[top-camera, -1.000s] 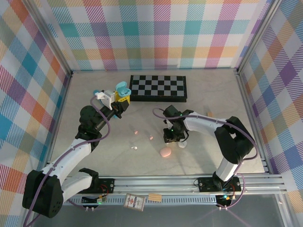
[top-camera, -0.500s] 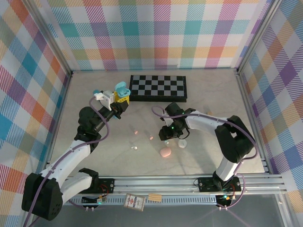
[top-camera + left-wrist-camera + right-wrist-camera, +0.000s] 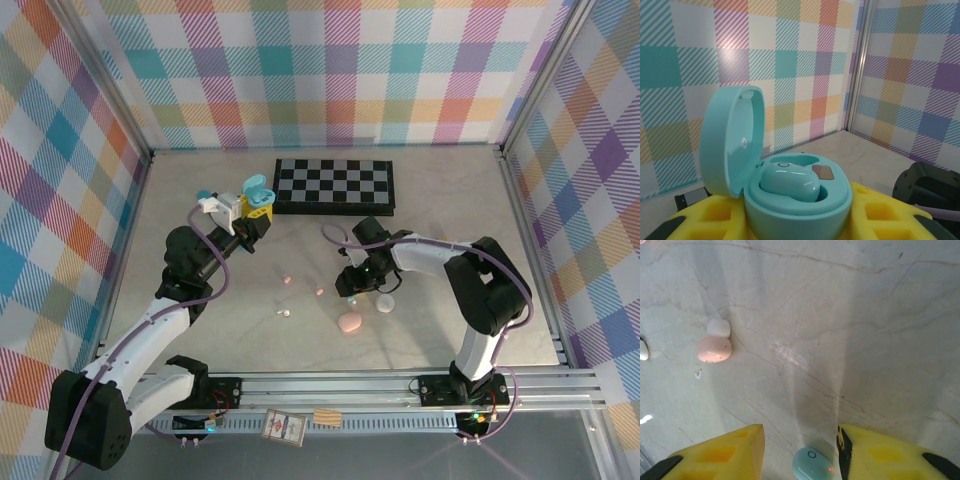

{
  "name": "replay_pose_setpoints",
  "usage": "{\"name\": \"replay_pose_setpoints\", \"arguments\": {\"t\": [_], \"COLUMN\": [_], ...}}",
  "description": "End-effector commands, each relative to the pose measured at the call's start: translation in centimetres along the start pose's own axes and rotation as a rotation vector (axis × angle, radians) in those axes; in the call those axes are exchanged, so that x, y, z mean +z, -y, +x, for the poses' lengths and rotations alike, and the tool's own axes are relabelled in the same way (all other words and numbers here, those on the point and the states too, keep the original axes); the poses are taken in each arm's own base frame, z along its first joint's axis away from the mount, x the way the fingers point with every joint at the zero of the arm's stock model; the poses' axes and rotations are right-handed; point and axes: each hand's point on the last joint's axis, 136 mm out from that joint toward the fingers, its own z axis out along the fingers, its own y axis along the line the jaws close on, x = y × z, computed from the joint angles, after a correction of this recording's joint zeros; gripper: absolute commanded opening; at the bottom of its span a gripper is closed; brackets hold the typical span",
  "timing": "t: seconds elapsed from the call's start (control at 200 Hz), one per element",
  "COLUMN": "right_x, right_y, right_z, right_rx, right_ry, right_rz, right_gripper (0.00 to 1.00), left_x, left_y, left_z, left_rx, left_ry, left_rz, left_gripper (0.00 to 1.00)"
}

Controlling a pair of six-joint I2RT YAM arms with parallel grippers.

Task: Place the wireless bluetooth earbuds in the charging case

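- Right gripper [image 3: 352, 290] has shifted slightly left in the top view; its jaws stand apart, released.
- Pale blue earbud [image 3: 812, 465] lies on the table [image 3: 865, 315] between its yellow fingers [image 3: 720, 452], bare marble around.
- Pink earbud [image 3: 714, 349] rests well apart, middle left.
- Left gripper [image 3: 252, 205] grasps the open teal charging case [image 3: 795, 200] near the chessboard [image 3: 335, 185]'s left edge; a teal bud [image 3: 790, 182] sits inside.
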Motion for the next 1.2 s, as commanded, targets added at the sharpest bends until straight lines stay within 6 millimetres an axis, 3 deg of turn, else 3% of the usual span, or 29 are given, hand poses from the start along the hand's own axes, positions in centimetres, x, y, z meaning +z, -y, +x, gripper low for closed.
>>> {"name": "replay_pose_setpoints", "arguments": {"t": [0.0, 0.59, 1.19], "right_x": [0.8, -0.2, -0.3], "right_y": [-1.0, -0.9, -0.8], "right_z": [2.6, 4.0, 4.3], "right_rx": [0.029, 0.040, 0.043], "right_ry": [-0.071, -0.070, -0.068], "right_rz": [-0.065, -0.054, -0.049], "right_gripper": [0.42, 0.42, 0.26], "left_x": [0.1, 0.2, 0.3], "left_y": [0.1, 0.2, 0.2], "left_z": [-0.5, -0.4, -0.2], "left_rx": [0.017, 0.010, 0.008], "left_ry": [0.024, 0.026, 0.025], "left_rz": [0.002, 0.011, 0.012], "left_gripper": [0.25, 0.25, 0.25]}}
